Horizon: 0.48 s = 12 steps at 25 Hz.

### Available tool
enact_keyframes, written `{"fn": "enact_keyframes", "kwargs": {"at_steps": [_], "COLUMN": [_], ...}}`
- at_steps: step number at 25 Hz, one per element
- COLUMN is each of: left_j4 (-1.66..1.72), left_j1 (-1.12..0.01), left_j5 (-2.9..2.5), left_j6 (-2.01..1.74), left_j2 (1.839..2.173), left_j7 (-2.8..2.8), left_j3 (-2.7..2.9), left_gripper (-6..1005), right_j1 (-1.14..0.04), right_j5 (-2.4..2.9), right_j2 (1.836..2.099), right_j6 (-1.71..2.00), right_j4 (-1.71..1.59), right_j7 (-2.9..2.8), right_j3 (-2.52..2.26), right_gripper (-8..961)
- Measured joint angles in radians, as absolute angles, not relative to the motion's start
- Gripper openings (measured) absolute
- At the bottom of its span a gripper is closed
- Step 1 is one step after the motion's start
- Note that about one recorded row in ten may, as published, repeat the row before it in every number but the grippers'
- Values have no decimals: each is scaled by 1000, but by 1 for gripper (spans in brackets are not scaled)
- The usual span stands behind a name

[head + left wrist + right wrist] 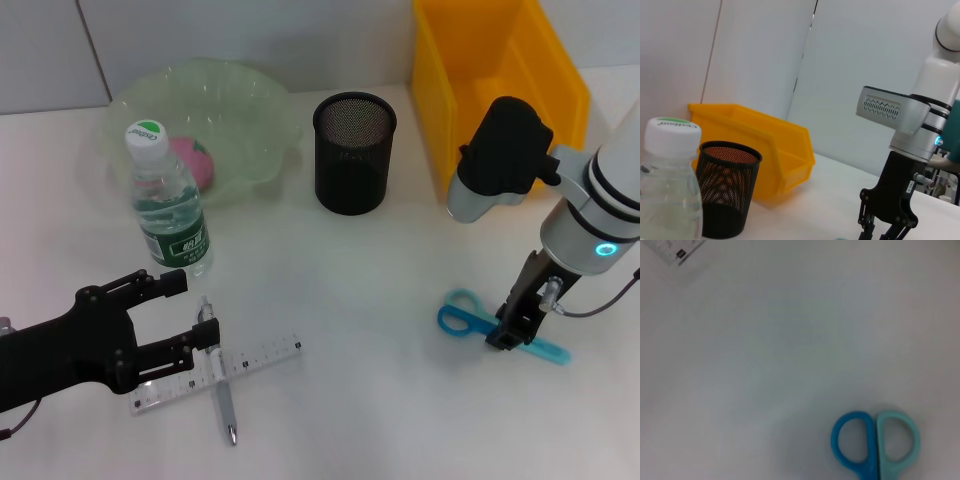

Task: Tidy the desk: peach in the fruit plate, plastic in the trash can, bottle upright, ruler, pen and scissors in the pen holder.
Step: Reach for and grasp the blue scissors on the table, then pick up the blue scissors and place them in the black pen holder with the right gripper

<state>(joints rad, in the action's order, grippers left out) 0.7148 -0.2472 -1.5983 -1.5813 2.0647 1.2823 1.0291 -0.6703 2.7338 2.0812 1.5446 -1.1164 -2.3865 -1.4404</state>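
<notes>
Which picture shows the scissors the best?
The head view: the scissors lie whole on the desk, with the right gripper down over them. The right wrist view shows only their handles. The left wrist view doesn't show them.

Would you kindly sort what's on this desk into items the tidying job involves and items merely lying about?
Job: peach, fruit plate, bottle, ruler, pen, scissors, pen holder, trash can.
Lying about: nothing visible; no plastic scrap in view.
</notes>
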Motion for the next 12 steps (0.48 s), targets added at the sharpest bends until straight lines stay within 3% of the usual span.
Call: {"fn": "enact_keyframes", "kwargs": {"at_steps": [12], "left_j4": [713], "left_j1": [-247], "left_j5": [-1598], "left_j6": [-1581], "left_j2": [2065], "left_j7": [1280], "left_j3": [1028], "left_gripper": [797], "right_j1": [-670], "right_j5": [2731], "right_j2": [2081], "right_j6": [1533], "right_j4": [-1116], "right_j7": [-2387], "right_j3": [-1447], "right_gripper": [260]}}
